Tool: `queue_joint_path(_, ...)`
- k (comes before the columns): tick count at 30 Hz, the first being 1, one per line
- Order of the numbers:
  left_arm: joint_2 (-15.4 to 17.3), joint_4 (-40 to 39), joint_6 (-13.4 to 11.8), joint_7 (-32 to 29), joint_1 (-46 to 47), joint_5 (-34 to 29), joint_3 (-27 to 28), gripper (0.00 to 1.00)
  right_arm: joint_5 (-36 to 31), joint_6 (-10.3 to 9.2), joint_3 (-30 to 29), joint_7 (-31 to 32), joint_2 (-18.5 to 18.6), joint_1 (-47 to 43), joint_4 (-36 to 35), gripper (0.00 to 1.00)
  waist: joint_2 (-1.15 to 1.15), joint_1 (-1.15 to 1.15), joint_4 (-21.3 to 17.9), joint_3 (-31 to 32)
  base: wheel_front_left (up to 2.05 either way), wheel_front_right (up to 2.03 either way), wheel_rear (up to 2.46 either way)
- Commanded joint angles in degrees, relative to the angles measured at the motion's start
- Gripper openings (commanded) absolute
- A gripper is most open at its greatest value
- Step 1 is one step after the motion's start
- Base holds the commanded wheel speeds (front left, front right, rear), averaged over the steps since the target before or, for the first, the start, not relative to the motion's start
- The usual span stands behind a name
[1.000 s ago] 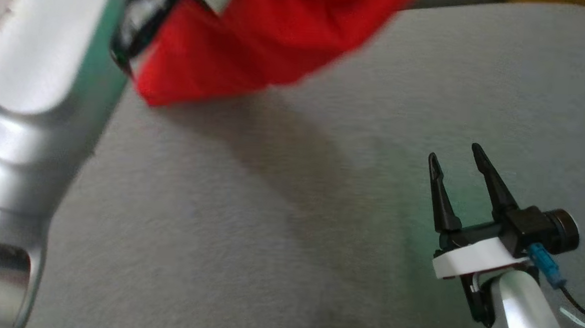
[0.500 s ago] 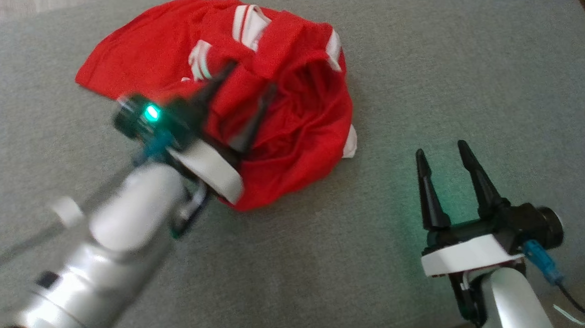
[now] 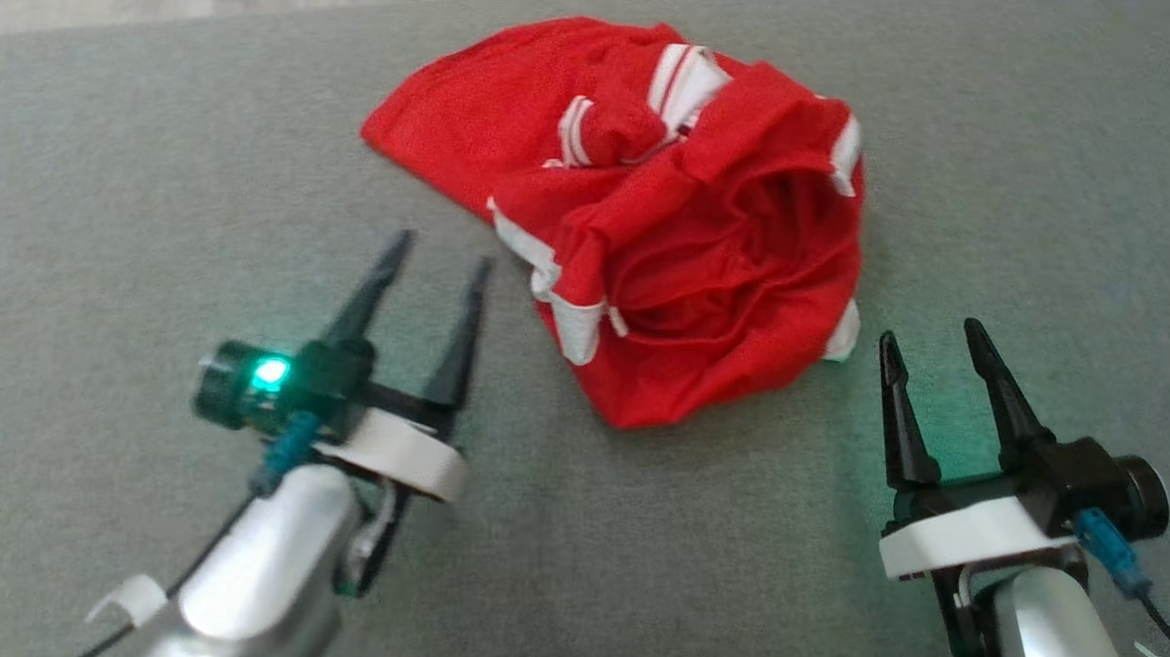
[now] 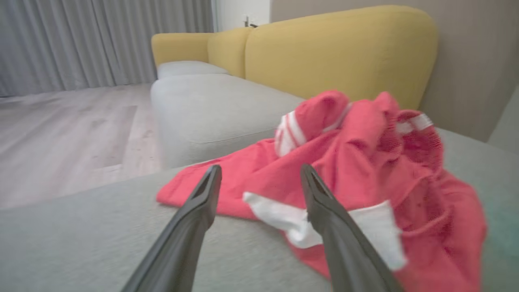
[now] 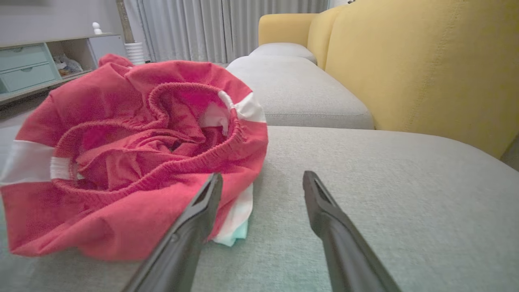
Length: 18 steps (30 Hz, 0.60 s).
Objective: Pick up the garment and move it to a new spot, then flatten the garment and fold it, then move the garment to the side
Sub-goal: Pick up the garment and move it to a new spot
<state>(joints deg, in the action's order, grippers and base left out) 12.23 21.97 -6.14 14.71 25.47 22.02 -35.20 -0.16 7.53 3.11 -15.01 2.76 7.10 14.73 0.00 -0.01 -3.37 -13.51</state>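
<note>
— Where is the red garment (image 3: pixel 669 253)?

— Crumpled in a heap on the grey sofa seat (image 3: pixel 151 196). It lies toward the seat's far edge, and one flat corner reaches out to the left along that edge. White stripes show on it, and an elastic band curls open at the top of the heap.

— And the left gripper (image 3: pixel 445 248)?

— Low over the seat, nearer the front edge, with its fingers spread apart and nothing between them. The tips point at the garment's white-trimmed near edge and stop just beside it. I cannot tell whether one grazes the cloth.

— The right gripper (image 3: pixel 930 331)?

— Also over the seat, on the garment's other side. Its fingers are wide apart and empty too. The inner tip sits just beside the white corner at the heap's right end.

— Anything around?

— A yellow backrest (image 5: pixel 425 61) rises beyond the seat, with grey curtains (image 5: pixel 202 28), a wooden floor (image 4: pixel 61 134) and a low cabinet with drawers (image 5: pixel 24 65) further off.
</note>
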Motion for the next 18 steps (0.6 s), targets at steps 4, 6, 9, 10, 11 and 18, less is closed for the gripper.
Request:
queue_joint_path(4, 0.6, 6.0, 0.5, -2.2, 6.5, 1.6, 3.6, 1.00, -0.9, -0.04, 1.7, 0.0, 0.1, 2.2, -2.3, 1.00, 0.00, 0.01, -1.0, -3.1, 0.00, 0.00, 0.00)
queue_joint_path(6, 0.0, 9.6, 1.8, -4.5, 9.1, 2.7, 3.7, 1.00, -1.0, -0.04, 1.8, 0.0, 0.1, 2.8, -2.5, 1.00, 0.00, 0.01, -2.2, -4.9, 0.00, 0.00, 0.00)
queue_joint_path(9, -0.8, 15.1, 2.6, -7.9, 13.3, 3.6, 3.8, 1.00, -1.3, -0.04, 1.9, 0.0, 0.1, 3.4, -2.7, 1.00, 0.00, 0.01, -3.8, -7.2, 0.00, 0.00, 0.00)
queue_joint_path(10, -1.0, 16.8, 2.9, -8.6, 14.6, 3.6, 3.7, 1.00, -1.4, -0.04, 1.8, 0.0, 0.1, 3.5, -2.8, 1.00, 0.00, 0.01, -4.4, -7.9, 0.00, 0.00, 0.00)
queue_joint_path(11, -1.3, 18.7, 3.2, -9.6, 15.8, 4.0, 3.8, 1.00, -1.4, -0.04, 1.7, 0.0, 0.1, 3.7, -2.8, 1.00, 0.00, 0.01, -4.9, -8.4, 0.00, 0.00, 0.00)
queue_joint_path(18, -4.4, 26.5, 8.2, -10.6, 21.5, 9.5, 6.5, 1.00, -1.3, -0.04, 1.2, 0.0, 0.1, 4.9, -3.1, 1.00, 0.00, 0.01, -8.0, -10.8, 0.00, 0.00, 0.00)
